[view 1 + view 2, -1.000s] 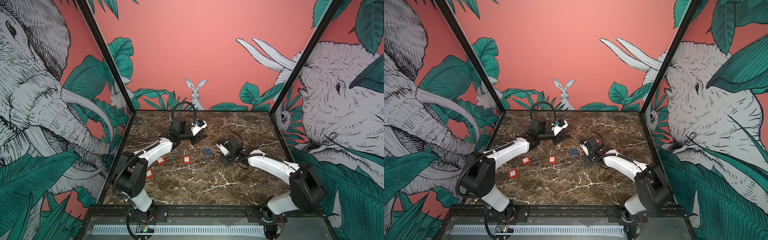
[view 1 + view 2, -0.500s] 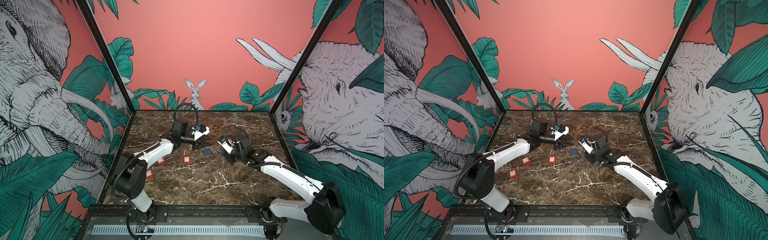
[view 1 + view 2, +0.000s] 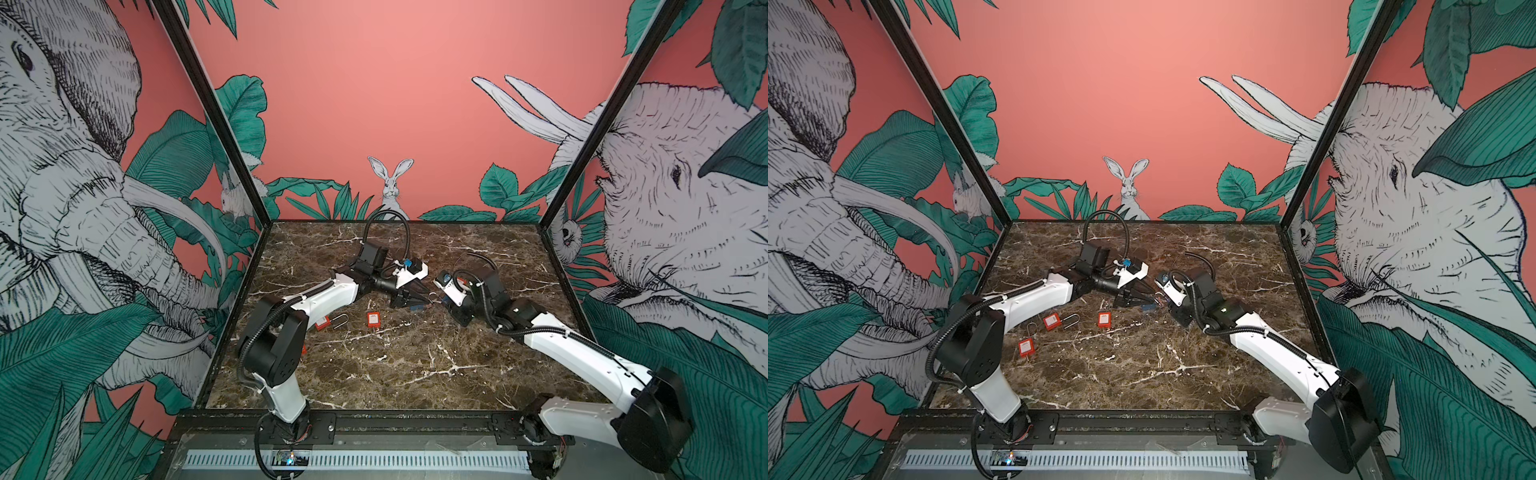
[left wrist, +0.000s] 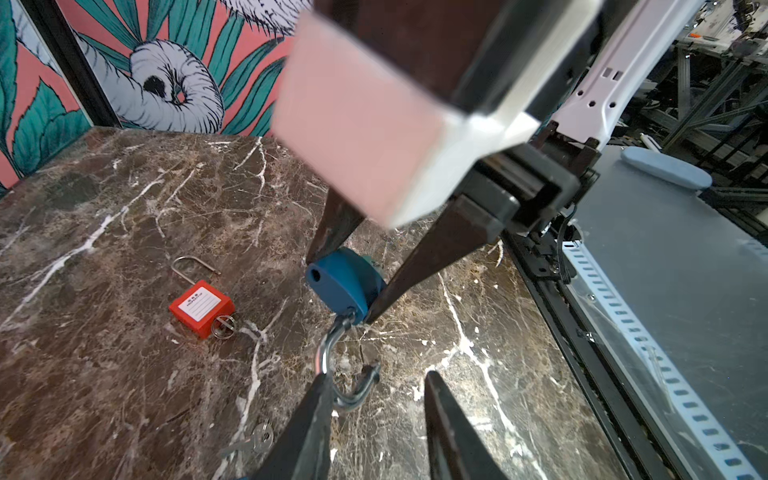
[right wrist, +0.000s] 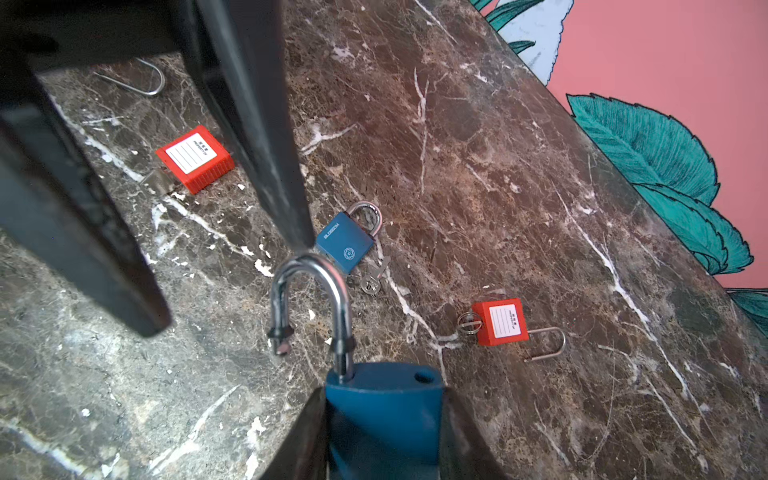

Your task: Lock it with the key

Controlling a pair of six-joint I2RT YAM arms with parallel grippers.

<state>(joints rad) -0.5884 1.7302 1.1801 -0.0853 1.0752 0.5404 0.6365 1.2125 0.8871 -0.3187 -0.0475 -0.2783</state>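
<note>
tabletop (image 3: 1142, 374): brown marble, white veins | red padlock (image 3: 1104, 320): lies flat, white label up | second red padlock (image 3: 1051, 321): just left of it, shackle pointing right | third red padlock (image 3: 1026, 346): nearer the front-left | back wall (image 3: 1142, 104): pink, painted rabbit (image 3: 1128, 187) | left side wall (image 3: 830, 208): tusked elephant, green leaves | right side wall (image 3: 1412, 228): elephant head, leaves
</note>
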